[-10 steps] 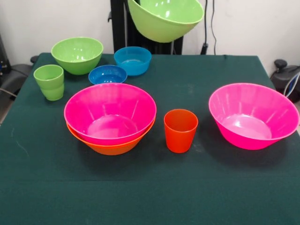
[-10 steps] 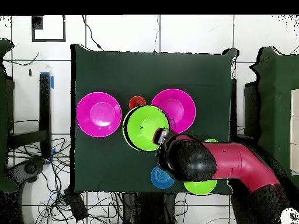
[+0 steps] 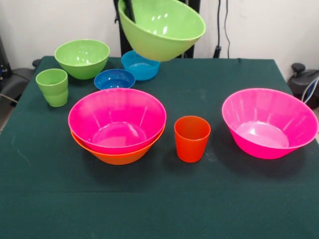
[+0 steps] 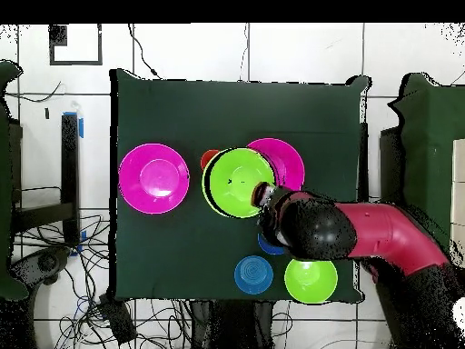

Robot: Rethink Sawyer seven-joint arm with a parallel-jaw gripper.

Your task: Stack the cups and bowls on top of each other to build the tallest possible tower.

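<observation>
We see a dark green table [image 3: 239, 199] set with bright plastic bowls and cups. In the front view, a large green bowl [image 3: 160, 27] hangs in the air at the top of the picture, tilted so its opening faces us. From overhead, the same bowl partly covers the pink and orange pile below it.

The red and black arm [image 4: 363, 238] reaches in from the right of the overhead view, and its gripper [image 4: 264, 194] meets the rim of the raised bowl. Its jaws are closed on the rim.

Low on the table in the front view sits the tower [image 3: 117, 130] so far: a pink bowl [image 3: 117, 119] nested inside an orange bowl [image 3: 115, 156]. Just beside it, to the right, stands an orange-red cup [image 3: 192, 138], upright. Farther right, well apart, a second pink bowl [image 3: 269, 122] rests alone.

At the far left stands a light green cup [image 3: 53, 86]. Behind it sits another green bowl [image 3: 82, 58]. Beside that bowl lie a small dark blue bowl [image 3: 114, 79] and a light blue bowl [image 3: 139, 64], the latter partly hidden behind the raised bowl.
</observation>
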